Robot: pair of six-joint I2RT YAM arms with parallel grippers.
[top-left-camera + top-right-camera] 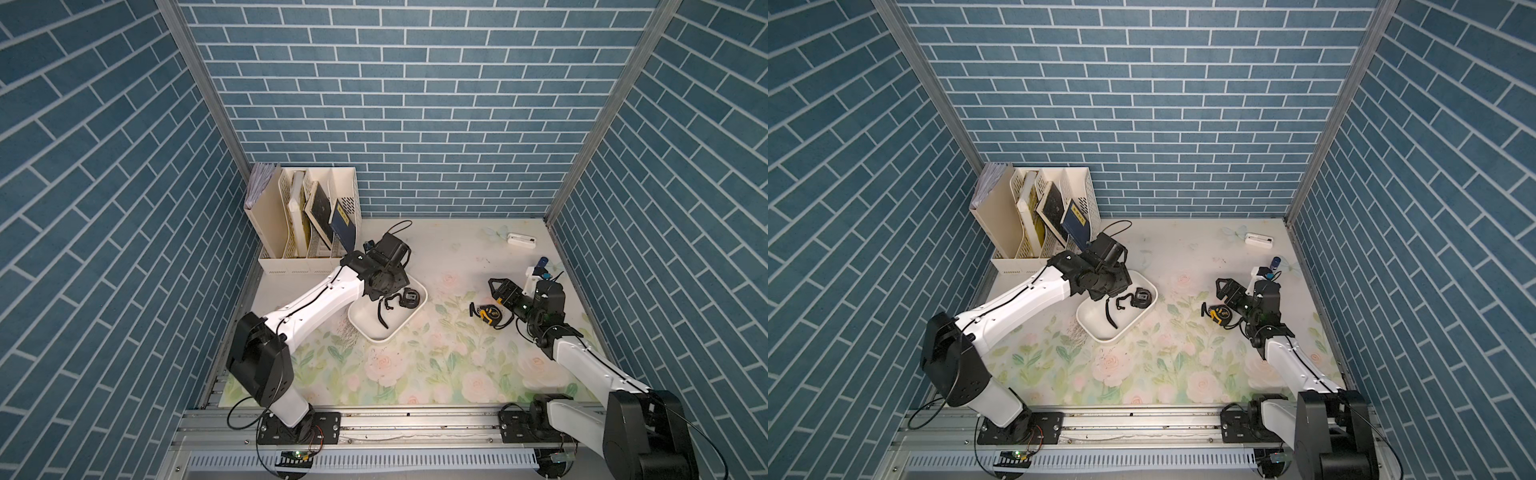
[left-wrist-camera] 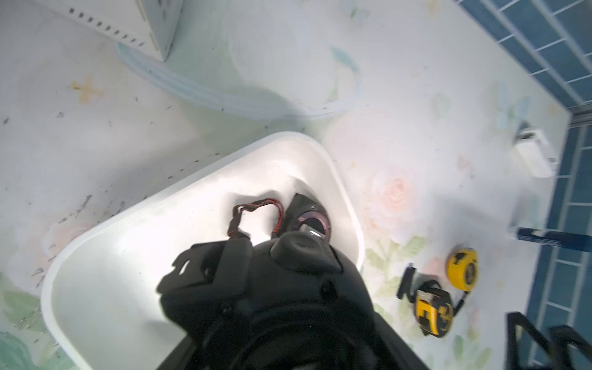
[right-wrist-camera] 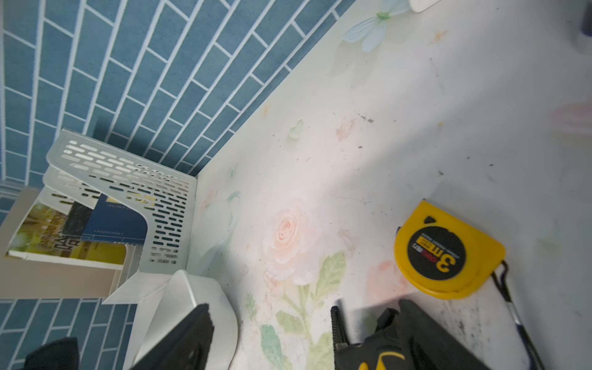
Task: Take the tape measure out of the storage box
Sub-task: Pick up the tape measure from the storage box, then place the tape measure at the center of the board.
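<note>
So the black tape is sitting inside the tray, tucked up in its far right corner. In the left wrist view its strap curls out from one side of it in a small loop. The tray is on the table a bit left of centre, turned at an angle. It's nearer than the file holder in the far left corner, and a little to its right.

The left gripper is raised over the tray, a bit to the left of the black tape. In the left wrist view one finger overlaps the tape's edge, and the strap's end drops into the gap between the fingers. The jaws are mostly open, but honestly I can't tell if they've actually pinched the strap or anything else. It's too dark and blocked in there.

The right gripper is over on the right side of the table, jaws spread wide with nothing in them. A black-and-yellow tape lies on the table just on its near side. The wrist views show a yellow tape beside that one, and both are well clear of the tray. There's also a small white box at the far right by the back wall.
</note>
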